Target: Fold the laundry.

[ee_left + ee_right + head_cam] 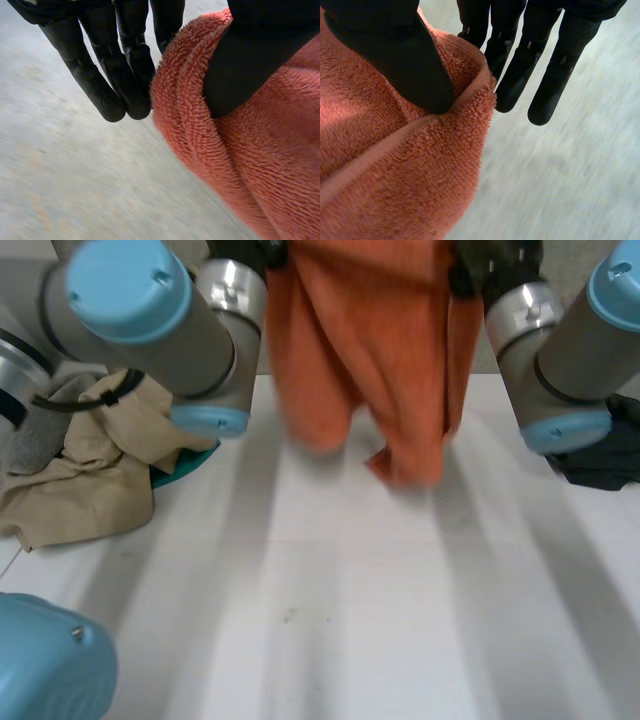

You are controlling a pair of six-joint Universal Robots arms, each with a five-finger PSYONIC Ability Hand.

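Note:
An orange terry towel (375, 350) hangs in folds above the white table (350, 620), its lower end just over the tabletop. My left hand (245, 255) holds the towel's upper edge on one side, my right hand (495, 265) the upper edge on the other. In the left wrist view the thumb (250, 60) presses the towel (260, 175) against the straight fingers (115, 75). The right wrist view has the thumb (405, 55) clamped on the towel's hem (395, 175), with the fingers (545, 75) behind it.
A heap of beige cloth (90, 470) and grey cloth (40, 430) lies at the table's left, with something teal (180, 465) under it. A dark garment (605, 460) lies at the right edge.

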